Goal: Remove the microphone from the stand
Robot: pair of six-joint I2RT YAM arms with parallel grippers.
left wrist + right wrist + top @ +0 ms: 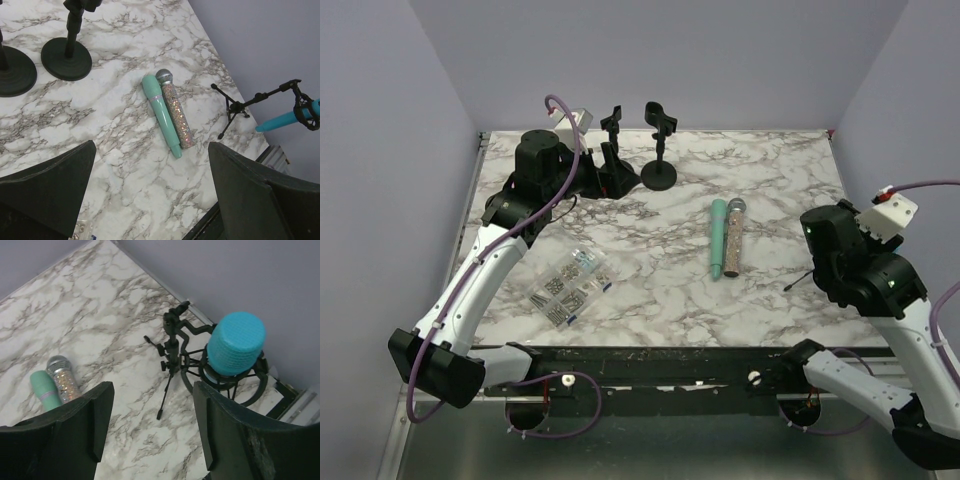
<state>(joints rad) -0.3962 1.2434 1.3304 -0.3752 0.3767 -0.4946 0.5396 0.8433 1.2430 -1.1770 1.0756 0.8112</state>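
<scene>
A turquoise microphone (pixel 236 342) sits in a black shock-mount ring (pixel 225 382) on a small tripod stand (pixel 171 352) near the table's right edge. My right gripper (pixel 152 405) hovers open above the marble just left of the mount, and nothing is between its fingers. The microphone head lies up and to the right of the right finger (pixel 225 430). In the left wrist view the same microphone (pixel 285 120) and stand (pixel 235 107) show far off. My left gripper (pixel 151 160) stands wide open and empty at the back left. From above, my right arm (pixel 850 260) hides all but one stand leg (pixel 798 281).
A mint microphone (pixel 718 238) and a glittery one (pixel 733 235) lie side by side mid-table. Two black round-base stands (pixel 658 175) (pixel 612 160) rise at the back. A clear divided box of small parts (pixel 570 284) lies front left. The purple wall is close behind the tripod.
</scene>
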